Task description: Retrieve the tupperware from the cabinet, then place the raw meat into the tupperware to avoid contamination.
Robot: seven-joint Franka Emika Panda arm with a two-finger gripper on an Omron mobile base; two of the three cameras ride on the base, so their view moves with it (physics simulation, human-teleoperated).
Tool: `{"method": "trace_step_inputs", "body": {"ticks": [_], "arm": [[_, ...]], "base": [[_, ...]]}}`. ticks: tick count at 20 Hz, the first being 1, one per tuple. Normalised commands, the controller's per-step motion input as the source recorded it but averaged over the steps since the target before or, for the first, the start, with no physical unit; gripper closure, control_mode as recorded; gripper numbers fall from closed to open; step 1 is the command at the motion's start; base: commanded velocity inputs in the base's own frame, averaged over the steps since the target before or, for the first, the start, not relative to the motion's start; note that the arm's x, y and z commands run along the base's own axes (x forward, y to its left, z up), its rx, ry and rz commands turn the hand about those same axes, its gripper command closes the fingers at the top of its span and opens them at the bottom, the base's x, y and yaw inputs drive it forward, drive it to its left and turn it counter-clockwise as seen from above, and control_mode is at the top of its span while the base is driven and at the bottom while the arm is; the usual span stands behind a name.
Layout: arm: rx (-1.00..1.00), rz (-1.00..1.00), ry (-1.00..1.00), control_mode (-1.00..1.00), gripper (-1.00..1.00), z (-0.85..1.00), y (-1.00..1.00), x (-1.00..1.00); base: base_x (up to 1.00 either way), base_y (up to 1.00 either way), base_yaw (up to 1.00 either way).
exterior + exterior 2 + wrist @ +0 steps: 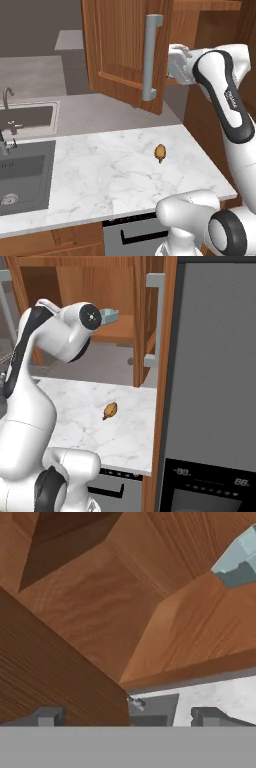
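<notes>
Resting on veined marble counter (115,165), oval raw meat (160,152).

My two base cameras sit behind the arm, high up, looking forward and down at the marble counter (125,165). The left one faces the counter from its sink side, the right one from its tall-oven side. Both share the counter top, the raw meat (160,152) lying on it, and the open cabinet (120,301) above it. My hand camera is just in front of that cabinet, rolled, facing its shelf and walls above the counter.
</notes>
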Motion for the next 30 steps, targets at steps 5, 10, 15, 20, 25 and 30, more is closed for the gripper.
{"method": "trace_step_inputs", "body": {"ticks": [5, 10, 15, 20, 25, 30], "arm": [[0.02, 0.11, 0.0, -1.0, -1.0, -0.12, 0.52, 0.31], [0.01, 0.1, -0.01, -1.0, -1.0, -0.16, 0.6, 0.28], [0.01, 0.08, -0.01, -1.0, -1.0, -0.15, 0.73, 0.18], [0.0, 0.06, -0.01, -1.0, -1.0, -0.14, 0.87, 0.02], [0.0, 0.02, -0.04, -1.0, -1.0, -0.16, 0.96, 0.0], [0.0, 0.0, -0.06, -1.0, -1.0, -0.14, 0.98, 0.0]], "base": [[0.0, 0.0, 0.0], [0.0, 0.0, 0.0], [0.0, 0.0, 0.0], [0.0, 0.0, 0.0], [0.0, 0.0, 0.0], [0.0, 0.0, 0.0]]}}
